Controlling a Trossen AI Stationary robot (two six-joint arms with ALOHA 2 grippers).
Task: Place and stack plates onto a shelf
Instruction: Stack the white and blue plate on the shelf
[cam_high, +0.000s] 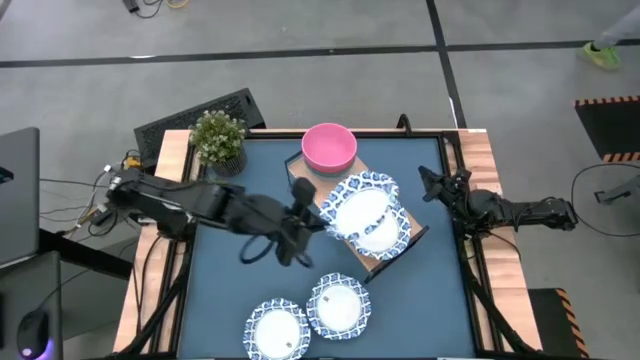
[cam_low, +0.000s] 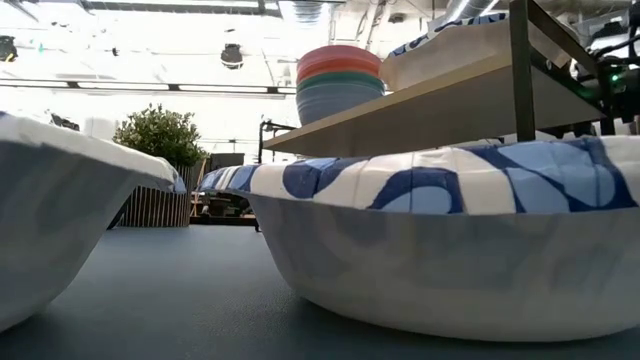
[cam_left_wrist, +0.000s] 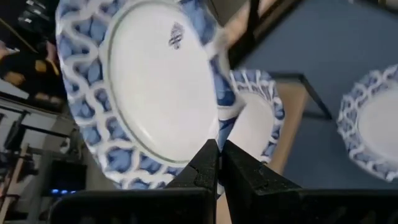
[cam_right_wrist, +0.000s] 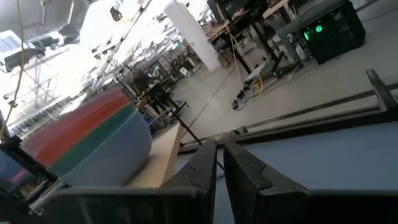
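Observation:
My left gripper (cam_high: 316, 218) is shut on a blue-rimmed white plate (cam_high: 358, 203), which stands tilted above a second plate (cam_high: 385, 238) lying on the wooden shelf (cam_high: 372, 262). The left wrist view shows the held plate's underside (cam_left_wrist: 155, 87) and the shelf plate (cam_left_wrist: 258, 118) beyond it. Two more plates (cam_high: 277, 330) (cam_high: 340, 305) rest flat on the blue table near its front edge. They fill the low view (cam_low: 450, 230). My right gripper (cam_high: 430, 185) waits, slightly open and empty, at the table's right side. My left gripper pinches the plate's patterned rim (cam_left_wrist: 222, 118) between its two fingers, on the side toward the table's left. The fingers come at it from the table's left. The plate is tilted, its underside toward the wrist camera, over the plate on the shelf.
A stack of plain bowls, pink on top (cam_high: 328, 147), stands on the shelf's far end (cam_low: 340, 80). A potted plant (cam_high: 218, 140) stands at the far left corner. Wooden rails (cam_high: 480, 150) edge the table.

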